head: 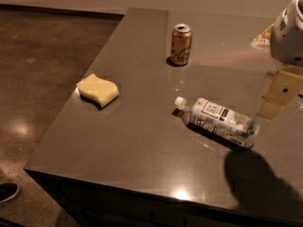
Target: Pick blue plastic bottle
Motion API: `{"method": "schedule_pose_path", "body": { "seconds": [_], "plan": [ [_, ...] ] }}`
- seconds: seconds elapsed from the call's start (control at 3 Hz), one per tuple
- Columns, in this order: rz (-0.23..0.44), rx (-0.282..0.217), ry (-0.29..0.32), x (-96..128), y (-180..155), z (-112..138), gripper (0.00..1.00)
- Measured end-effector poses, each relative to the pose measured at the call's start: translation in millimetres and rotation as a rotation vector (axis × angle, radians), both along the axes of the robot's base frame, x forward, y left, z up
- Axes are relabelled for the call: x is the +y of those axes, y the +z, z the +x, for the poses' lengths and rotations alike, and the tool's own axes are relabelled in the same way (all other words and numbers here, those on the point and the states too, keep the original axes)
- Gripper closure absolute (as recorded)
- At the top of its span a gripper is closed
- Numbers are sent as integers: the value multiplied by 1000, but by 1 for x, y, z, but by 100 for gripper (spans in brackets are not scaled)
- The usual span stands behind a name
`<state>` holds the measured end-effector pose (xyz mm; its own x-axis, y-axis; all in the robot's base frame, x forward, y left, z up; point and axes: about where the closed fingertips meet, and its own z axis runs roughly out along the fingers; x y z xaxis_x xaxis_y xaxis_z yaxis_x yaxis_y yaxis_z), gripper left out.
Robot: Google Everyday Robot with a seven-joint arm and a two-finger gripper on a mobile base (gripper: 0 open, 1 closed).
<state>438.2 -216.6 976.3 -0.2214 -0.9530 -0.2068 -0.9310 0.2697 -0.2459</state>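
The blue plastic bottle (218, 121) lies on its side on the grey counter (142, 141), with its white cap pointing left and its white label facing up. My gripper (279, 94) hangs above the counter at the right edge of the view, just right of and slightly beyond the bottle's base. It is apart from the bottle and holds nothing. The white arm housing (289, 32) sits above the gripper.
A gold-tan drink can (181, 44) stands upright at the back of the counter. A yellow sponge (97, 90) lies near the counter's left edge. The dark floor (42, 70) drops off to the left, and a shoe (8, 191) shows at the bottom left.
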Motion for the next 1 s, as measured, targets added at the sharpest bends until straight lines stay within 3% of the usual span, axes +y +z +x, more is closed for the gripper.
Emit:
{"method": "schedule_pose_path", "body": {
  "seconds": [0.33,1.0],
  "plan": [
    [0,0,0,0,0,0,0],
    [27,67,-27,24,-32,4,0]
  ]
}}
